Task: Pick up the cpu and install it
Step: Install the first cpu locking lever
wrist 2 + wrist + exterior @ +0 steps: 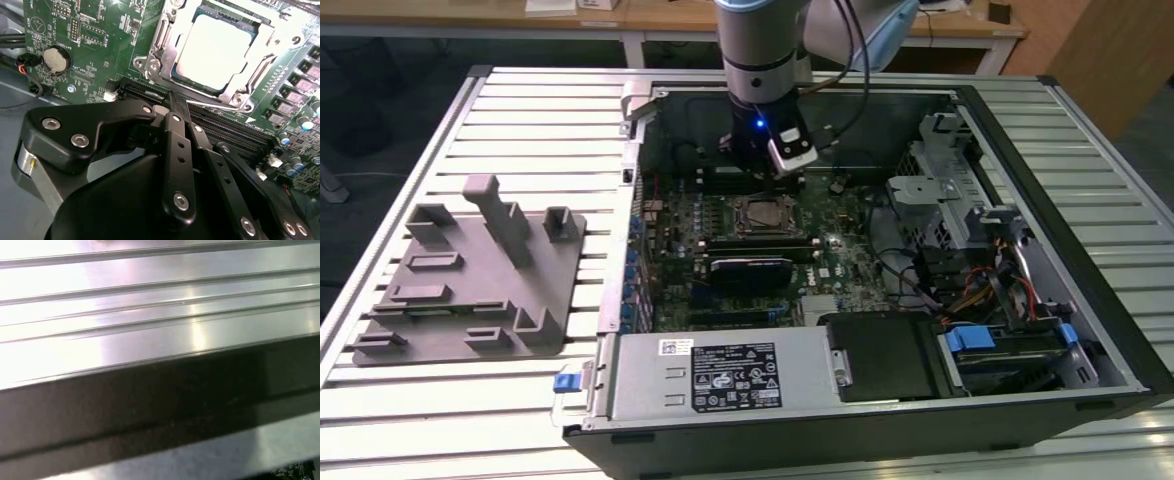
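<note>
The cpu (212, 50) is a bright silvery square lying inside the metal socket frame (165, 35) of the green motherboard (100, 30). In the exterior view the cpu (765, 214) sits mid-board inside the open computer case. My gripper (763, 168) hangs from the arm just behind the socket, low over the board. In the second wrist view the black gripper (171, 100) has its fingers drawn together to a narrow tip beside the socket, shut with nothing between them. It is apart from the cpu.
A grey fixture tray (467, 280) with upright posts lies on the slatted metal table (520, 100) at the exterior view's left. Case walls, a power supply (720, 375) and drive bays (987, 340) surround the board. Memory slots (225, 132) and a coin battery (55, 59) flank the socket.
</note>
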